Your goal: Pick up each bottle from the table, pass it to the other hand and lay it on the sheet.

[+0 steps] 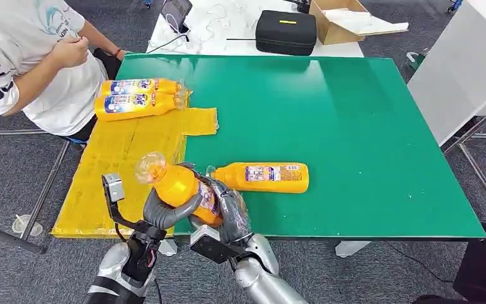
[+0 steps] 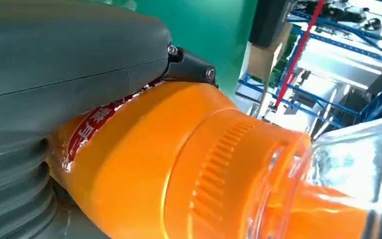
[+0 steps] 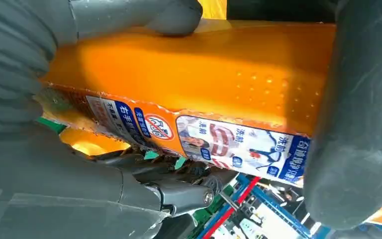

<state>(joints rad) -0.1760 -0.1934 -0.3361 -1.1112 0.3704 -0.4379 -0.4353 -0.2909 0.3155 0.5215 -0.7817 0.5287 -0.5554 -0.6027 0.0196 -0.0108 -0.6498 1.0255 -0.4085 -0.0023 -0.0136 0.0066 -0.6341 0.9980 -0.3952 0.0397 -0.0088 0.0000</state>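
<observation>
An orange bottle (image 1: 180,187) with a clear cap hangs above the table's near edge, gripped by both hands at once. My left hand (image 1: 164,212) wraps its body from the left, and my right hand (image 1: 228,212) clasps it from the right. Up close, the bottle's orange shoulder (image 2: 179,164) lies against my left hand (image 2: 54,89). My right hand (image 3: 25,74) wraps the labelled body (image 3: 189,79). Another orange bottle (image 1: 262,177) lies on its side on the green table (image 1: 354,126). Two more bottles (image 1: 136,98) lie side by side on the yellow sheet (image 1: 120,171).
A person in a white shirt (image 1: 31,57) sits at the table's far left corner, by the sheet. Behind the green table stands a white table with a black case (image 1: 286,31) and a cardboard box (image 1: 345,19).
</observation>
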